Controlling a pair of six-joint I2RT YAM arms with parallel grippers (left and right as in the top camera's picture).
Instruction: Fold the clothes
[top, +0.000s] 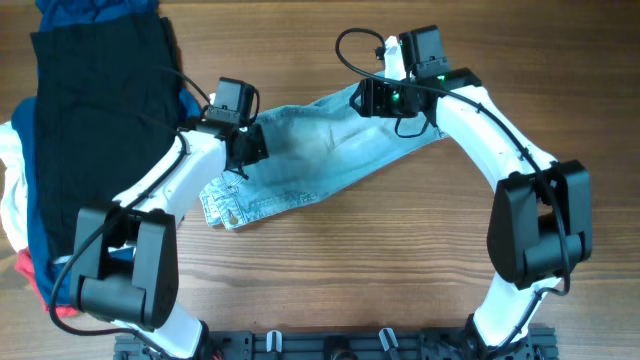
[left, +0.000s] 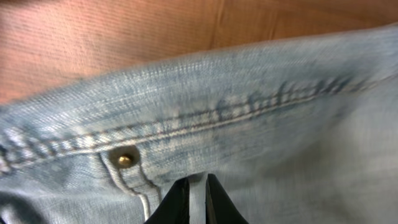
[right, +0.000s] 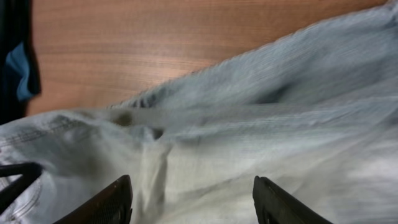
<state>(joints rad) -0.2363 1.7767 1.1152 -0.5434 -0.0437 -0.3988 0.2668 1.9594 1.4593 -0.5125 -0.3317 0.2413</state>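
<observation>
The clothes, light blue denim shorts (top: 310, 150), lie crumpled in a diagonal band across the middle of the table. My left gripper (top: 243, 150) is down on their left end; in the left wrist view its fingers (left: 177, 199) are almost together with a thin strip of denim (left: 249, 124) pinched between them, just below a stitched seam and a brass rivet (left: 125, 160). My right gripper (top: 372, 98) is at the shorts' upper right end. In the right wrist view it (right: 193, 196) stands open, fingers wide apart over rumpled denim (right: 261, 143).
A large black garment (top: 100, 90) lies at the back left on a pile of navy, white and red clothes (top: 15, 200). Bare wooden table (top: 330, 270) shows in front of the shorts. Dark and blue cloth (right: 15, 56) shows at the right wrist view's left edge.
</observation>
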